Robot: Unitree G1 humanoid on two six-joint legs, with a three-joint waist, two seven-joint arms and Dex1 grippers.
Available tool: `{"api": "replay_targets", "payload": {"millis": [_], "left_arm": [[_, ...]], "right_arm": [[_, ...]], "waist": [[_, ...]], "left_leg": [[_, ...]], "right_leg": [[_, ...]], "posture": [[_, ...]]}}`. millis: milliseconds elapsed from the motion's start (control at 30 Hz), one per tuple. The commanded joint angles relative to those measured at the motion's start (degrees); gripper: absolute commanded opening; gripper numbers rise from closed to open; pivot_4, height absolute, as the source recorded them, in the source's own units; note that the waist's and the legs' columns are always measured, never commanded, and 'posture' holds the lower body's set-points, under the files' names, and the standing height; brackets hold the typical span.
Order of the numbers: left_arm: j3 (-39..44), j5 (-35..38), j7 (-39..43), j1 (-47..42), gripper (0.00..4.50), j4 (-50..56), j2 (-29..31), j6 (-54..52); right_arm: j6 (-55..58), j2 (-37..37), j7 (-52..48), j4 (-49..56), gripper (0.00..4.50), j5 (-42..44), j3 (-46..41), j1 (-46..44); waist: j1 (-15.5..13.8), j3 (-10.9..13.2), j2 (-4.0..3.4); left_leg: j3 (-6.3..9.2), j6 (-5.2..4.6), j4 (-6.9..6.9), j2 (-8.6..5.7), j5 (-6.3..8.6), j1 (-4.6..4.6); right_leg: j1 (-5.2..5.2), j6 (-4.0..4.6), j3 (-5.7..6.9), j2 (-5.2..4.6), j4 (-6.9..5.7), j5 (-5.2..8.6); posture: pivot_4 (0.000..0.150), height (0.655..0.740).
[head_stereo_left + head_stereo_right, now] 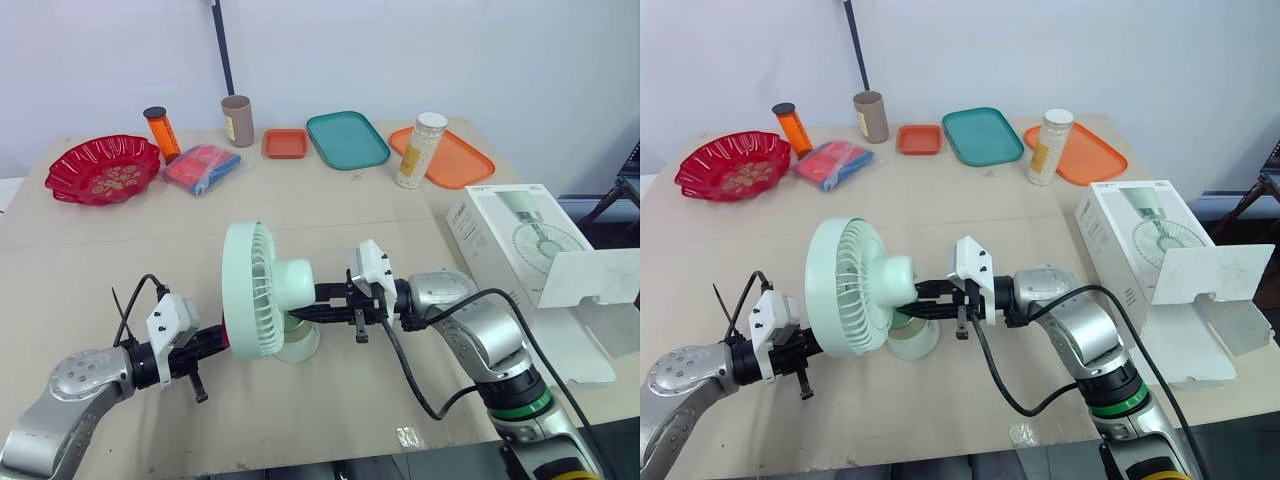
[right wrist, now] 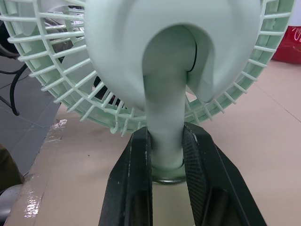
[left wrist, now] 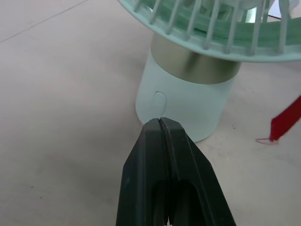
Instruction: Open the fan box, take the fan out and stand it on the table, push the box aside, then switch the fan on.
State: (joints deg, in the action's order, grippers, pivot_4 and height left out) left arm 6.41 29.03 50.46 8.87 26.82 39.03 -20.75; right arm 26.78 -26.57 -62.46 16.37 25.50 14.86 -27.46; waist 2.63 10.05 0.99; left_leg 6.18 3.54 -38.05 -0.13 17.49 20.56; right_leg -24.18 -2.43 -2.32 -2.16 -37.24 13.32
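The mint-green fan [image 1: 256, 290] stands upright on the middle of the table on its round base [image 1: 300, 345]. My right gripper [image 2: 167, 139] comes from the right and is shut on the fan's neck [image 2: 164, 108], one black finger on each side. My left gripper [image 3: 160, 123] reaches in from the left, low under the fan head, fingers shut with nothing between them. Its tip sits right at the base, just below the oval button [image 3: 160, 100]; contact cannot be judged. The white fan box [image 1: 505, 235] lies at the table's right edge with its flap [image 1: 592, 277] open.
Along the far side stand a red bowl [image 1: 103, 168], an orange bottle [image 1: 162, 132], a blue and red packet [image 1: 202, 167], a brown cup [image 1: 238, 120], a small orange tray [image 1: 285, 143], a teal tray [image 1: 347, 138], a white jar [image 1: 420, 150] and an orange tray [image 1: 455, 160].
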Motion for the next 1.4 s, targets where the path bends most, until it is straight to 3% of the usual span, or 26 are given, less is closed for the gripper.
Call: {"api": "replay_targets", "payload": {"millis": [33,1400], "left_arm": [[-0.2,-0.1,0.3,-1.2,0.03,0.1,-0.2,1.0],[-7.4,-3.7,-0.9,-7.0,0.03,-4.1,-5.7,1.7]], "right_arm": [[-1.9,0.5,-0.5,0.9,0.35,0.6,-0.3,-0.9],[-2.4,0.3,0.4,1.1,0.35,-0.5,0.6,-0.2]], "waist": [[0.0,0.0,0.00],[0.0,0.0,0.01]], "left_leg": [[0.00,0.00,-0.02,0.00,0.00,0.00],[0.01,0.00,-0.14,-0.02,0.00,-0.02]], "right_leg": [[0.01,0.00,0.00,0.00,-0.01,0.00],[0.03,-0.01,0.00,-0.01,-0.11,-0.01]], "posture": [[0.150,0.7400],[0.150,0.7400]]}}
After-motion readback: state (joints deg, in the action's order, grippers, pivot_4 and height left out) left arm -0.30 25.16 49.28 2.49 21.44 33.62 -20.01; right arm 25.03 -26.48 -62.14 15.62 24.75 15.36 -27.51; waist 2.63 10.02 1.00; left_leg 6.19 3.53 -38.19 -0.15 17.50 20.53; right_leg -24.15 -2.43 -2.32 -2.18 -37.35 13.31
